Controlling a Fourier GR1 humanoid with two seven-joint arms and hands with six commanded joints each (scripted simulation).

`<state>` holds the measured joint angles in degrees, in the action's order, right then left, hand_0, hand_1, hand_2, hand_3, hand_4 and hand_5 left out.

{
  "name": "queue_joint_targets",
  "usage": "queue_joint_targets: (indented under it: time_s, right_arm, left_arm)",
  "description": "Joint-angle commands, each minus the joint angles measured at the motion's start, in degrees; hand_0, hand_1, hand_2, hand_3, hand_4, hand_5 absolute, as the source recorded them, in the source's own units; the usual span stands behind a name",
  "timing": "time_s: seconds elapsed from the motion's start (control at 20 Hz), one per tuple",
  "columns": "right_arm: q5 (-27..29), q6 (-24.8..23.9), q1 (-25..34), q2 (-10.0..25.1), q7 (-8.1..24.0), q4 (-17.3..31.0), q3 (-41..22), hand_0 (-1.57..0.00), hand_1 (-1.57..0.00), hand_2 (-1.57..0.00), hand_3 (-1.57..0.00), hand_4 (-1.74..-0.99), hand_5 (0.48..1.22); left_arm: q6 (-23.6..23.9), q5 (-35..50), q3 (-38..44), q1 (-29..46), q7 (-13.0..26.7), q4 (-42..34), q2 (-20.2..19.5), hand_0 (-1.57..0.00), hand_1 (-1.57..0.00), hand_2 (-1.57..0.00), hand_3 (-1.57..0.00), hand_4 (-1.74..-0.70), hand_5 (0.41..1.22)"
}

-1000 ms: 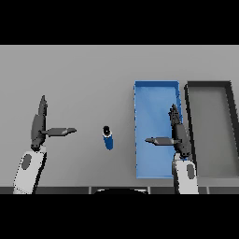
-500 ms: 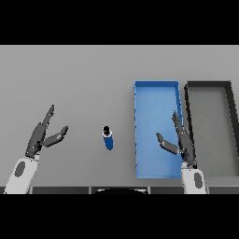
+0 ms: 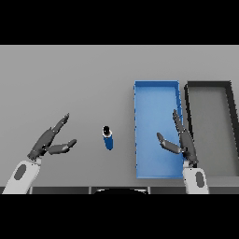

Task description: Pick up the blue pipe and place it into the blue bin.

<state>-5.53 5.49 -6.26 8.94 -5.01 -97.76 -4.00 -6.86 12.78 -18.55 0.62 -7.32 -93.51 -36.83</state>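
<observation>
Right hand (image 3: 181,143) hung spread wide over the blue bin (image 3: 156,95), hiding part of its right wall. Left hand (image 3: 49,141) likewise splayed, well left of the blue pipe (image 3: 108,138); black bin (image 3: 207,86) cut off at right.

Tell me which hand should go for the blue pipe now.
Probably the left hand: it is open over bare table beside the pipe, nothing between them. The right hand hangs over the blue bin, whose wall stands between it and the pipe.

Left hand drifted slightly inward; right hand stayed about where it was.
</observation>
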Motion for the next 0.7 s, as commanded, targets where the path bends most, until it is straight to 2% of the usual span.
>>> queue_joint_targets:
  time_s: [0.0, 0.2, 0.35, 0.4, 0.65]
  right_arm:
    - [-0.4, 0.1, -0.5, 0.5, -1.2, -0.4, -0.1, 0.0, 0.0, 0.0, 0.0, -1.223, 0.601]
    - [-0.7, 0.1, -1.1, -0.3, -1.9, 0.0, -0.6, 0.0, 0.0, 0.0, 0.0, -1.239, 0.606]
    - [-0.7, 0.0, -0.8, 0.1, -2.3, 0.2, -0.1, 0.0, 0.0, 0.0, 0.0, -1.256, 0.616]
    - [-0.5, 0.4, -1.7, 0.1, -2.8, -0.8, -0.4, 0.0, 0.0, 0.0, 0.0, -1.257, 0.617]
    - [-0.4, 0.3, -1.4, -0.5, -1.0, -0.5, -0.5, 0.0, 0.0, 0.0, 0.0, -1.272, 0.617]
  left_arm:
    - [-1.0, 0.2, -0.7, 0.5, 0.9, -1.2, -0.7, 0.0, 0.0, 0.0, 0.0, -1.04, 0.548]
    - [-3.5, -0.9, -5.4, -0.7, 5.9, -3.0, 0.9, 0.0, 0.0, 0.0, 0.0, -1.08, 0.488]
    - [-4.5, -2.4, -7.9, -1.0, 5.8, -3.8, 2.2, 0.0, 0.0, 0.0, 0.0, -1.09, 0.463]
    - [-4.3, -3.9, -9.4, -1.6, 6.0, -3.0, 3.8, 0.0, 0.0, 0.0, 0.0, -1.1, 0.454]
    - [-4.6, -5.7, -12.3, -4.3, 6.5, -0.3, 8.7, 0.0, 0.0, 0.0, 0.0, -1.12, 0.446]
